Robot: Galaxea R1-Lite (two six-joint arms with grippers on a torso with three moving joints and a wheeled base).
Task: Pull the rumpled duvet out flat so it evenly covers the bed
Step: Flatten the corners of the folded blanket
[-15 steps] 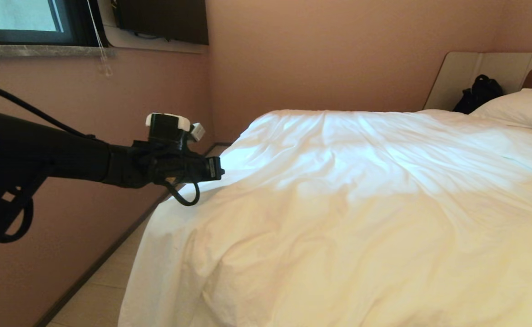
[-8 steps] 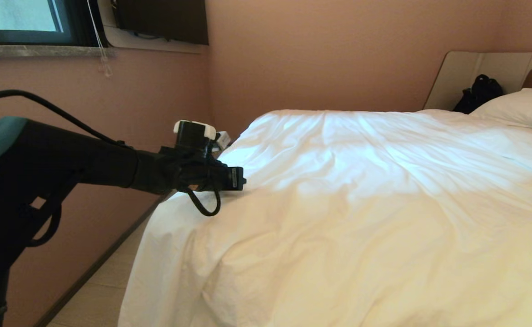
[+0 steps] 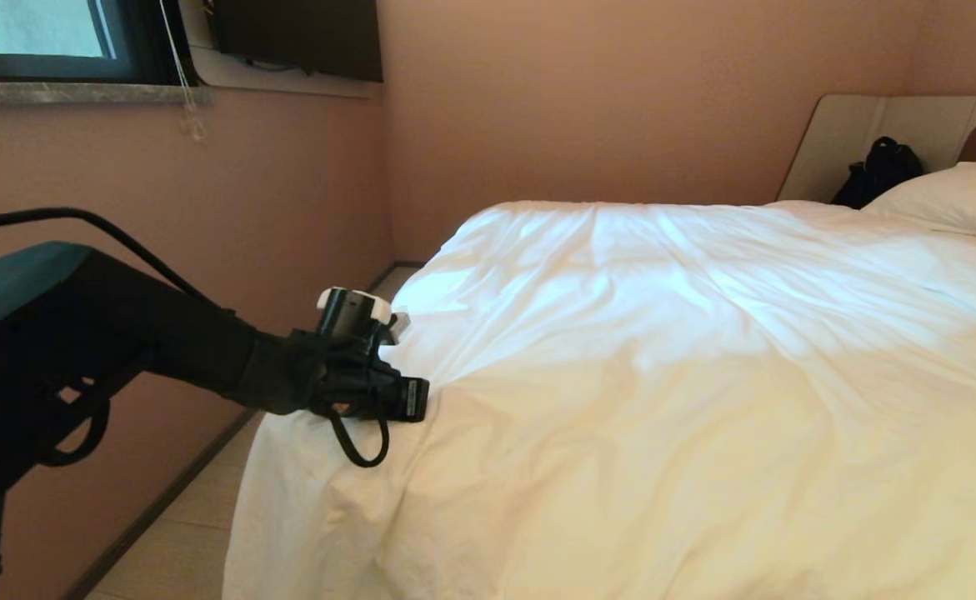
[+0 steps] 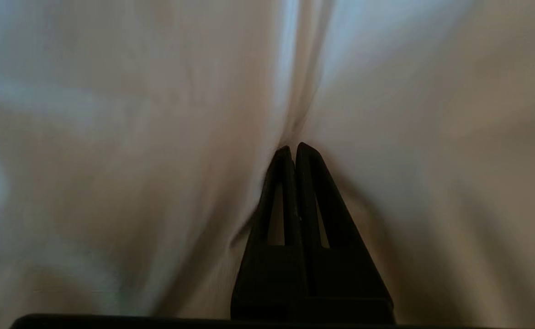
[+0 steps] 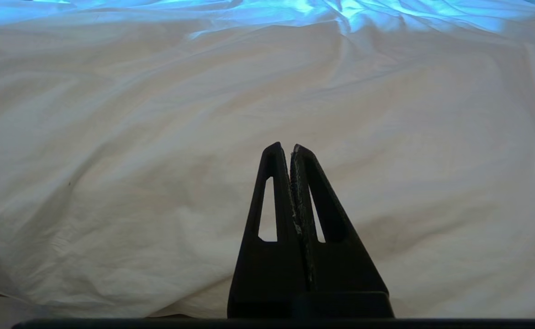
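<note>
You've got the right gripper point(image 5: 291, 147) pinched together with nothing between its dark fingers point(image 5: 274, 192), poised just above the duvet point(image 5: 157, 160) — creased white cloth fills everything ahead, its far folds bluish.

The duvet point(image 3: 663, 375) in front of me is plain white with no pattern, reading cool blue-white where window light falls and warm cream-yellow nearer me, and the pillow point(image 3: 954, 204) is the same plain white. My left gripper point(image 4: 294, 151) and my right gripper point(image 5: 285, 148) are both matt black, and my left arm carries a white-capped black camera block point(image 3: 354, 308). The wall point(image 3: 579, 108) is a uniform dusty pink, the bed point(image 3: 888, 125) has a beige surround with a brown headboard panel, a bag point(image 3: 879, 171) on it is black, and the floor point(image 3: 179, 533) is pale beige.
</note>
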